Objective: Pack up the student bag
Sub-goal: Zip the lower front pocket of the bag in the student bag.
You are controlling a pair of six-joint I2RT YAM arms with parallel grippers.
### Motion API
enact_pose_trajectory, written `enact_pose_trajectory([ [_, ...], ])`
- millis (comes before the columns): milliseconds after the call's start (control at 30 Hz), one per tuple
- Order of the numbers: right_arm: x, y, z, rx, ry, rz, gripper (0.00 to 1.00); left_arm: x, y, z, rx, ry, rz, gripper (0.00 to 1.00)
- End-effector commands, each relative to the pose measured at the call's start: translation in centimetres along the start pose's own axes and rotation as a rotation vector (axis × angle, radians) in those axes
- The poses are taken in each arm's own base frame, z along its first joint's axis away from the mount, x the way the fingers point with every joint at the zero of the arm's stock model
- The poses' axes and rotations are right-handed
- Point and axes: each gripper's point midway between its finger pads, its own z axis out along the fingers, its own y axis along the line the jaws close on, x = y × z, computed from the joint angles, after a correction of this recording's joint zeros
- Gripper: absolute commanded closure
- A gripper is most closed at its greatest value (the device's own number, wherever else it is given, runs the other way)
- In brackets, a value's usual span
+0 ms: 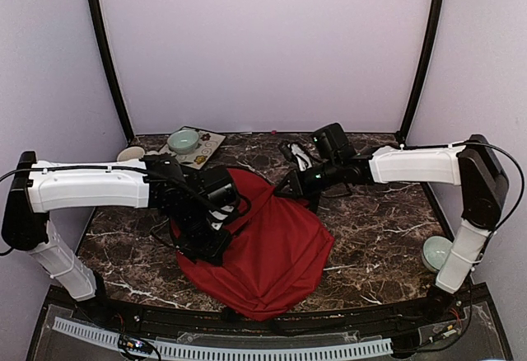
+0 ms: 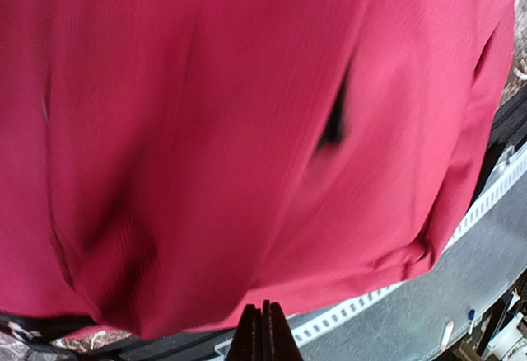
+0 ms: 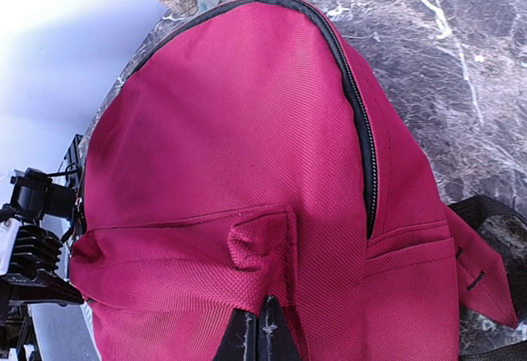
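The student bag (image 1: 276,250) is a dark-red backpack lying in the middle of the marble table, its fabric raised in a ridge. Its black zipper (image 3: 362,122) runs shut along the top curve. My left gripper (image 1: 202,250) hangs over the bag's left edge. In the left wrist view the bag (image 2: 247,130) fills the frame and that gripper (image 2: 265,328) is shut just below the fabric's edge, nothing between its jaws. My right gripper (image 1: 290,186) is at the bag's far edge. It (image 3: 263,321) is shut, tips against a puckered fabric flap (image 3: 255,246); no fabric shows between them.
A pale green bowl (image 1: 184,140) sits on a tray (image 1: 207,148) at the back left, next to a mug (image 1: 130,154). Another bowl (image 1: 436,252) stands by the right arm's base. A black strap (image 3: 494,213) trails from the bag.
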Motion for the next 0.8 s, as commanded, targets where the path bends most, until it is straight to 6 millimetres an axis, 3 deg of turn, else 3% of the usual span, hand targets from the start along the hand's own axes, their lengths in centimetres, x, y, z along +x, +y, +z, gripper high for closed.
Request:
enact_pose_trajectory([
  [0,-3.0,0.3,-1.8,0.009,-0.115,-0.032,1.0,2.4,0.8,-0.6,0.011,0.043,-0.011,1.0],
  [467,-3.0,0.3,-1.8,0.005,-0.119,-0.022,1.0,4.5,2.3,-0.7,-0.028,0.092,-0.009,1.0],
  [767,-3.9,1.3,-2.3,-0.03,-0.145,-0.025,1.0,3.4,1.3,-2.6,0.016,0.02,0.009,1.0],
])
